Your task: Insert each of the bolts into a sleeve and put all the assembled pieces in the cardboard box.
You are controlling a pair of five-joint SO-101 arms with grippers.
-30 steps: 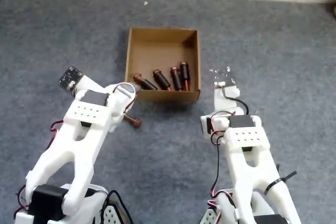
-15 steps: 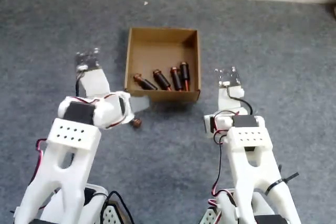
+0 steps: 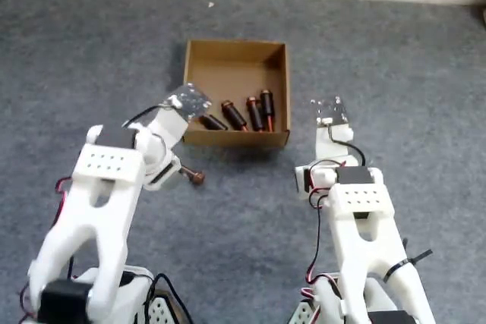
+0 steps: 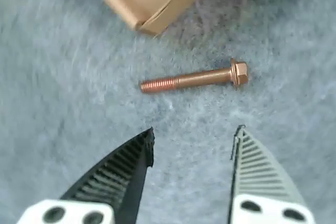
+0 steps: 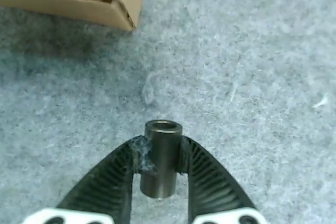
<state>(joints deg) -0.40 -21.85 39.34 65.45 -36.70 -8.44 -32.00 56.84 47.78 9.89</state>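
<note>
Spread wide and empty, the left gripper (image 4: pixel 191 135) had been swung back over the bolt (image 3: pixel 194 177), left lying just below the lower-left corner of the cardboard box (image 3: pixel 235 139), while the sleeve (image 5: pixel 160 174) was kept pinched in the right gripper (image 5: pixel 161 148), so pickup was judged next.

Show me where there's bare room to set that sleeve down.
Free: the far half of the cardboard box, behind the four assembled pieces; the carpet right of the box, past the right gripper holding the sleeve; the carpet left of the box. Crowded: the box's near wall, and off its near-left corner, where the bolt lies by the left gripper.
</note>
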